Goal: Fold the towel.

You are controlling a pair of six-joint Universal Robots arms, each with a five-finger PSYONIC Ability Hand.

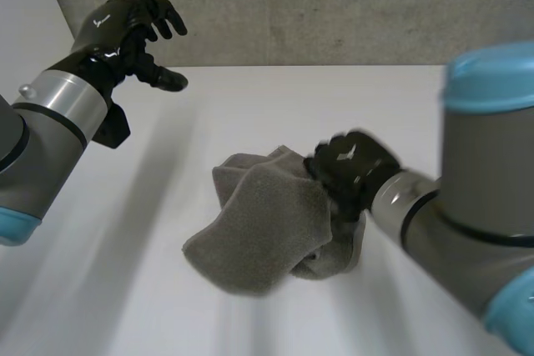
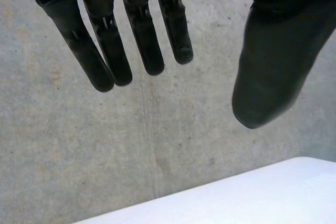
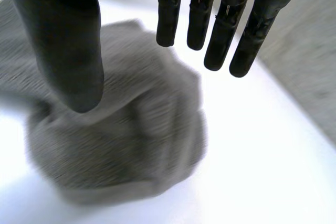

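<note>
A grey towel (image 1: 259, 231) lies crumpled in a loose heap at the middle of the white table (image 1: 125, 239). My right hand (image 1: 350, 164) hovers over the heap's right edge. In the right wrist view its fingers (image 3: 220, 30) are straight and its thumb (image 3: 68, 40) stands apart, with the towel (image 3: 121, 145) below them and nothing held. My left hand (image 1: 125, 31) is raised at the far left, well away from the towel. Its fingers (image 2: 105, 40) are straight and spread in front of the wall, empty.
A grey concrete wall (image 1: 292, 6) runs along the table's far edge, close to the left hand. Bare white tabletop (image 3: 252, 156) surrounds the towel on all sides. The table's far edge (image 2: 252, 198) shows beneath the left hand.
</note>
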